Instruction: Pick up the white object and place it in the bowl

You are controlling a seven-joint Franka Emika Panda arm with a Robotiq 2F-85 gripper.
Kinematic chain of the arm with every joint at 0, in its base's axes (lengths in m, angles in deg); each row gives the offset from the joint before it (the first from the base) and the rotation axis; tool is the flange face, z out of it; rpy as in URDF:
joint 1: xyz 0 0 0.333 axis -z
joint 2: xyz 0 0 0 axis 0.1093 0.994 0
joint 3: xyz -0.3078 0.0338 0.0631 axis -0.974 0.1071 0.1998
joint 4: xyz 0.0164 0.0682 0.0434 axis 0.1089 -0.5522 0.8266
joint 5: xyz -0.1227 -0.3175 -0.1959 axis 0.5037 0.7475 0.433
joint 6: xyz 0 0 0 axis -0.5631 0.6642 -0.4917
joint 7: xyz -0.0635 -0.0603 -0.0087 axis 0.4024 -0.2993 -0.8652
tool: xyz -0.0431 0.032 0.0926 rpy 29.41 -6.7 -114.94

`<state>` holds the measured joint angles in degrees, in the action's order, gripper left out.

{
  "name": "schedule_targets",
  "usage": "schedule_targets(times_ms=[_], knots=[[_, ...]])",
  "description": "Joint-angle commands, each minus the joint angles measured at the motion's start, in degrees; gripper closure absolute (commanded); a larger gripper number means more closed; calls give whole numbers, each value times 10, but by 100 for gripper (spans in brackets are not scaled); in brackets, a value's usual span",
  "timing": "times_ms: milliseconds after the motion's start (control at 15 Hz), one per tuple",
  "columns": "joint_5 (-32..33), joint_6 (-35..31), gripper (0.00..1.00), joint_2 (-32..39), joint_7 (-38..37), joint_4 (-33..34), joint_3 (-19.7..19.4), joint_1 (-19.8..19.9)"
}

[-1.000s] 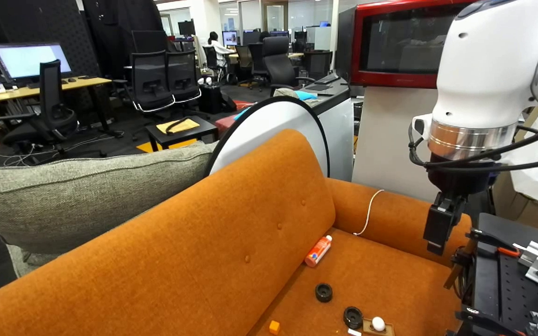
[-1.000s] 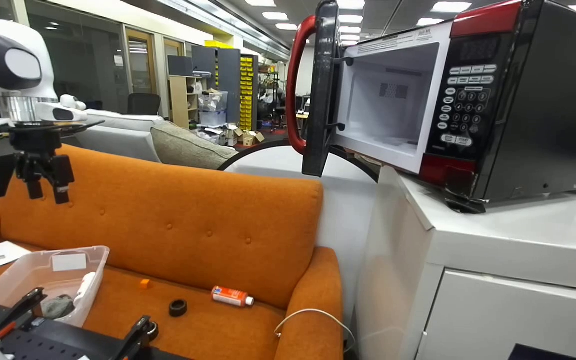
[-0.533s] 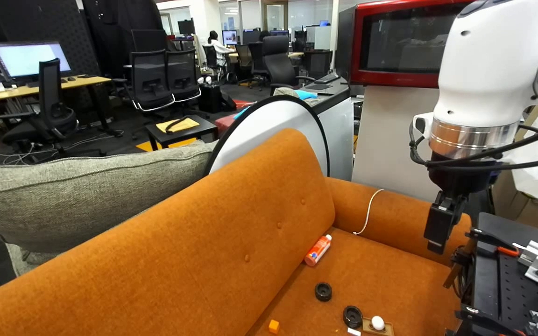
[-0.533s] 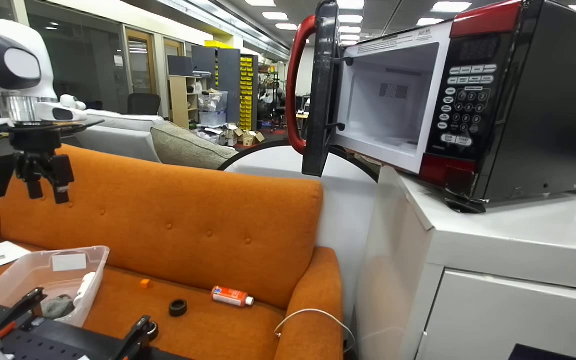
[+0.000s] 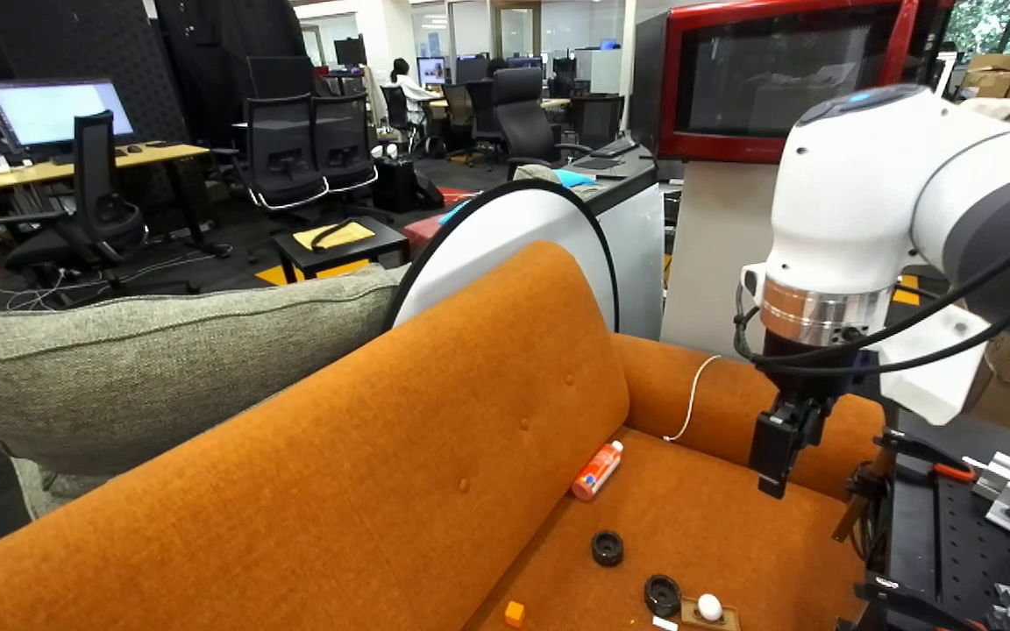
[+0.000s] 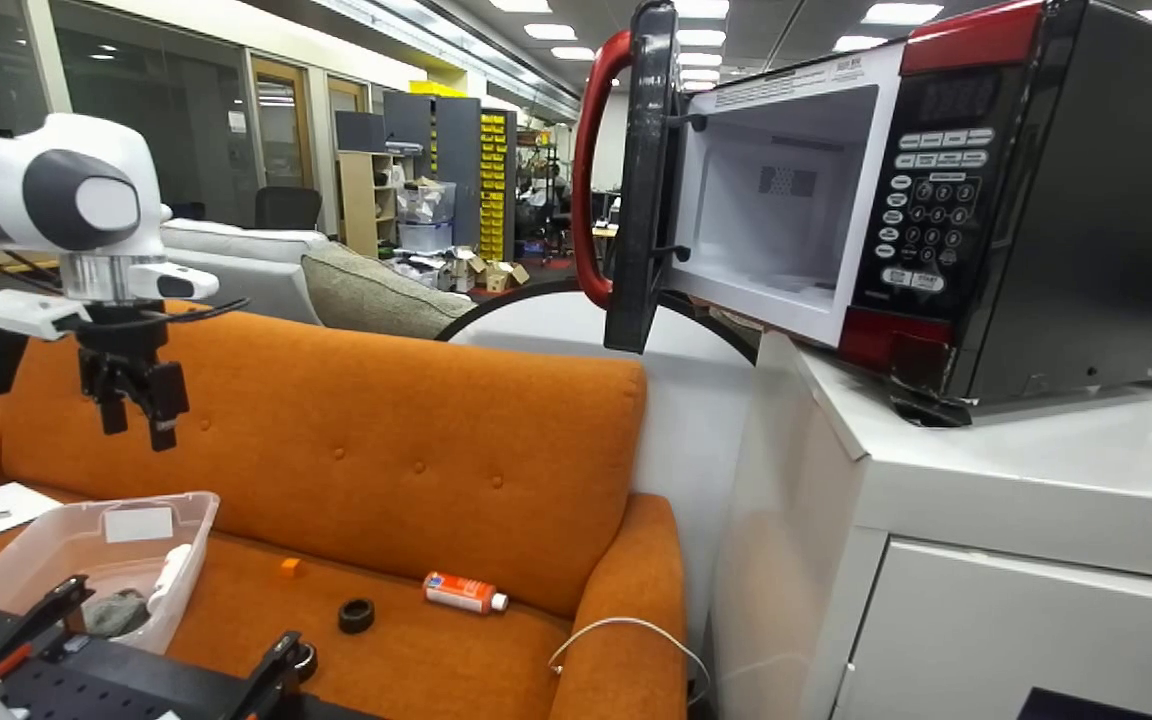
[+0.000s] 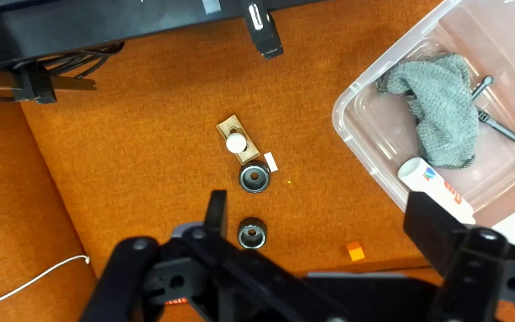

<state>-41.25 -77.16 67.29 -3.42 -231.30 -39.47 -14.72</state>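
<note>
Two small white things lie on the orange seat, and I cannot tell which one the task means. One is a flat white strip (image 7: 271, 162) beside a black wheel; it also shows in an exterior view (image 5: 665, 624). The other is a round white knob (image 7: 236, 143) on a brass plate, also in an exterior view (image 5: 709, 607). No bowl shows; a clear plastic bin (image 7: 365, 158) stands on the seat, also in an exterior view (image 6: 198, 520). My gripper (image 7: 315, 197) is open and empty, high above the seat in both exterior views (image 5: 772, 484) (image 6: 139, 432).
Two black wheels (image 7: 254, 177) (image 7: 252, 233) and an orange cube (image 7: 356, 251) lie on the seat. The bin holds a grey cloth (image 7: 441, 109) and a white bottle (image 7: 434, 185). An orange bottle (image 6: 458, 593) lies by the backrest. A black clamp (image 7: 263, 31) juts over the seat.
The arm has moved lower and over the couch: leftward and down in an exterior view, rightward and down in the other angle. The objects on the seat have not moved.
</note>
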Motion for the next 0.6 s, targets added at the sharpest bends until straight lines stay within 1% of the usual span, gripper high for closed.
schedule_targets(times_ms=[0,133,200,267,333,400,533], knots=[[42,-87,0,104,2,15,-26,15],[80,-121,0,157,-13,28,-53,18],[84,-128,0,181,-5,37,-67,13],[81,-120,0,200,-7,49,-78,6],[67,-116,0,167,2,25,-80,-2],[66,-117,0,186,3,35,-88,-4],[65,-117,0,203,4,48,-90,-7]])
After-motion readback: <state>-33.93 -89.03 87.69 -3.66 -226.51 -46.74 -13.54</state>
